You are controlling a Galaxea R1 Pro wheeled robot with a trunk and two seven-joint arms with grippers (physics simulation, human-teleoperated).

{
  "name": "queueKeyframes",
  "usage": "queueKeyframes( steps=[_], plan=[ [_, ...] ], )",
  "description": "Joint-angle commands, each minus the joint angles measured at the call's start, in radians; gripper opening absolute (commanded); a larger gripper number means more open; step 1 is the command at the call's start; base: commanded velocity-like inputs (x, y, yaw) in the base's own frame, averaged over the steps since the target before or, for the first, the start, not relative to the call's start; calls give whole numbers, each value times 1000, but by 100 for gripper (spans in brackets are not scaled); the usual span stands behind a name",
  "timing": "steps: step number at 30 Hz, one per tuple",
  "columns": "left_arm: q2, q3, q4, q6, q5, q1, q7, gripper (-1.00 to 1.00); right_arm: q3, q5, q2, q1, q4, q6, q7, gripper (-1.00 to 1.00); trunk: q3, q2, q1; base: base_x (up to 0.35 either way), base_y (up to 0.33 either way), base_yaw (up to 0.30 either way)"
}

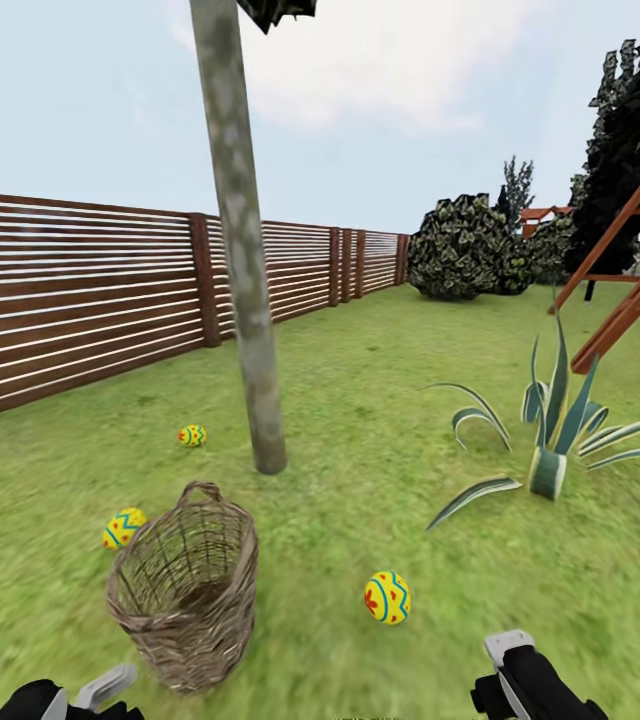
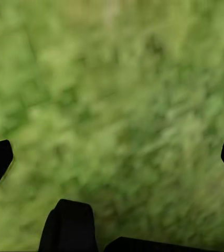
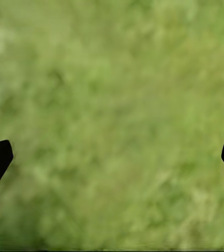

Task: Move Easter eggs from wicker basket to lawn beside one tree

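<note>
Easter eggs, three small yellow ones with red and blue-green markings, all lie on the mottled green lawn (image 1: 360, 420): one (image 1: 192, 435) left of the slim pale grey-green tree trunk (image 1: 245, 300), one (image 1: 122, 527) just beside the brown open-weave wicker basket (image 1: 188, 600) at its left rim, one (image 1: 387, 597) to the basket's right. Basket stands upright near the trunk, interior looks empty though partly shadowed. Brown slatted fence (image 1: 80, 290) behind, spiky striped agave-like plant (image 1: 550, 440) at right. Left gripper (image 2: 112, 157) and right gripper (image 3: 112, 157) both spread wide over blurry grass, holding nothing
</note>
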Motion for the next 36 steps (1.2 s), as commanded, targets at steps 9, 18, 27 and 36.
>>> queueKeyframes(
  steps=[9, 18, 27, 36],
  plan=[
    [1, 4, -1, 5, -2, 0, -5, 100, 5, 7, -1, -1, -1, 6, 1, 100, 27, 63, -35, -70, 331, -296],
    [1, 4, -1, 6, -3, 0, -5, 100, 5, 8, 0, -1, -1, 6, 1, 100, 55, 126, -69, -54, 332, -104],
    [0, 4, -1, 7, -3, 0, -4, 100, 4, 7, 1, -1, -1, 6, 1, 100, 68, 154, -85, -82, 332, -1],
    [0, 4, -1, 7, -3, 0, -2, 100, 3, 7, -1, -1, -1, 6, 1, 100, 96, 217, -119, -82, 332, 0]
  ],
)
